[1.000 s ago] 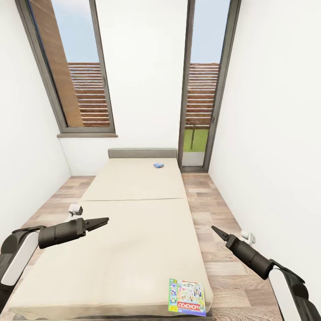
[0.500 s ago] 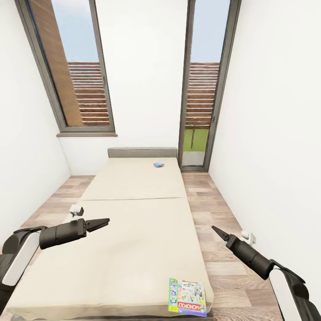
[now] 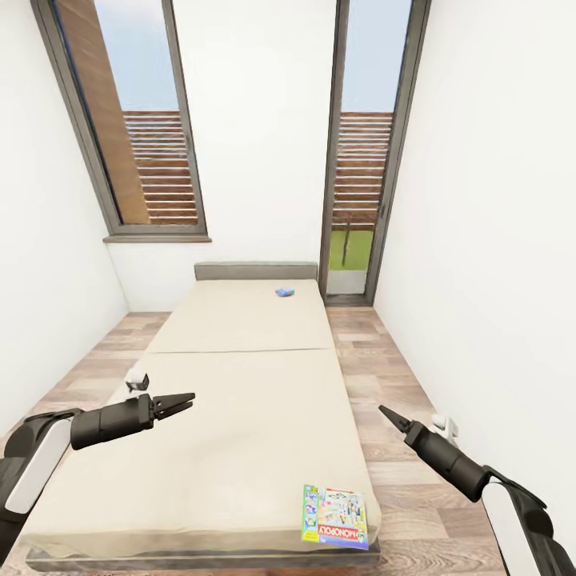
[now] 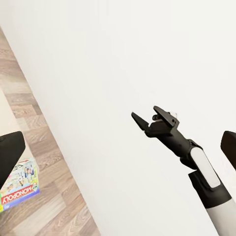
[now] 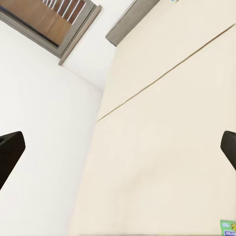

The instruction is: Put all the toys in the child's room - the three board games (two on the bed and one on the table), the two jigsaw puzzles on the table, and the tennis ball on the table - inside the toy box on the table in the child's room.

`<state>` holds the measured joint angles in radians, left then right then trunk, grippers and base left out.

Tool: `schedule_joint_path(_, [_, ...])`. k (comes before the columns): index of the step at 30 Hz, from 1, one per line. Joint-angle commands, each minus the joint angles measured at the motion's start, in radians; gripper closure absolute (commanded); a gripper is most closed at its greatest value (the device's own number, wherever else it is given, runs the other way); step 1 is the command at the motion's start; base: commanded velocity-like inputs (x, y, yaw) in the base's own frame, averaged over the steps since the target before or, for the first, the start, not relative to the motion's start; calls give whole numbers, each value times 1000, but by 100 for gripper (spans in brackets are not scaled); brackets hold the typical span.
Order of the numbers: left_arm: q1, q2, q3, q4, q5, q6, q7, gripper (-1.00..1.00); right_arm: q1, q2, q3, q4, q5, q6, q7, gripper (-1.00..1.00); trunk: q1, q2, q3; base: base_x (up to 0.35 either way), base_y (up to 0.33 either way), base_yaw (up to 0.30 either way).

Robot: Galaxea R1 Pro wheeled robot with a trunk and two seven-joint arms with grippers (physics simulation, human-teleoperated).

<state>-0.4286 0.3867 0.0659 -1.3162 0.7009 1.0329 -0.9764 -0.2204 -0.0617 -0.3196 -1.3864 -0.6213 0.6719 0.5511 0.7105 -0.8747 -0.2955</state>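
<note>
Two black grippers hang out over the near end of the low cream mattress bed (image 3: pixel 240 416), and neither has anything in it. The left gripper (image 3: pixel 182 400) floats above the bed's left side, fingers parted wide, empty. The right gripper (image 3: pixel 389 417) sits off the bed's right edge, above the wood-plank floor (image 3: pixel 400 400), pointing inward to the left across the bed. From the head view its fingers look like one thin point, but the left wrist view catches the same gripper (image 4: pixel 147 118) with its two fingers spread apart, nothing between them.

Nearest of all, at the bed's near right corner, lies the large green-white Monopoly board game box (image 3: pixel 336 516) with its red banner, flat on the mattress and right by the edge. It is below and nearer than both grippers, closer to the right one, well apart from the fingers of either. The left wrist view shows that box (image 4: pixel 17 187) at the mattress corner beside the floor, and the right wrist view catches a sliver of it (image 5: pixel 227 229).

Further along, the seam between the two mattress panels (image 3: pixel 240 350) crosses the bed. Beyond it, near the grey headboard (image 3: pixel 256 270), a small blue board game box (image 3: pixel 285 292) rests on the far panel, far from both grippers. Behind stand a tall grey-framed window (image 3: pixel 120 120) and a narrow glass door (image 3: pixel 364 160) in the white wall.
</note>
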Motion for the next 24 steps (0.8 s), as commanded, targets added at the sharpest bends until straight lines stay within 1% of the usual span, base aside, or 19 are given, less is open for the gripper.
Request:
schedule_joint_path(1, [-1,0,0,0,-1,4,-4,-100,-1,0,-1,0,-5,8,1,-100,4,-8,-5,-46,0,0])
schedule_joint_path(11, [-1,-1,-5,3,-3,2,-2,-100,-2,0,-1,0,-5,7,1,-100,42,-78,-36,-14,0,0])
schedule_joint_path(12, [-1,-1,-6,3,-3,1,14,-100,-1,0,-1,0,-5,7,1,-100,46,-85,-39,-1,0,0])
schedule_joint_path(17, [-2,-2,-6,3,-2,1,50,-100,-1,0,-1,0,-5,8,1,-100,65,-120,-55,0,0,0])
schedule_joint_path(22, [-2,-4,-6,3,-2,1,71,-100,-2,0,-1,2,-5,8,1,-100,84,-155,-70,0,0,0])
schedule_joint_path(24, [-2,-9,-6,3,-1,1,76,-100,-1,0,-1,2,-5,7,1,-100,92,-169,-77,0,0,0])
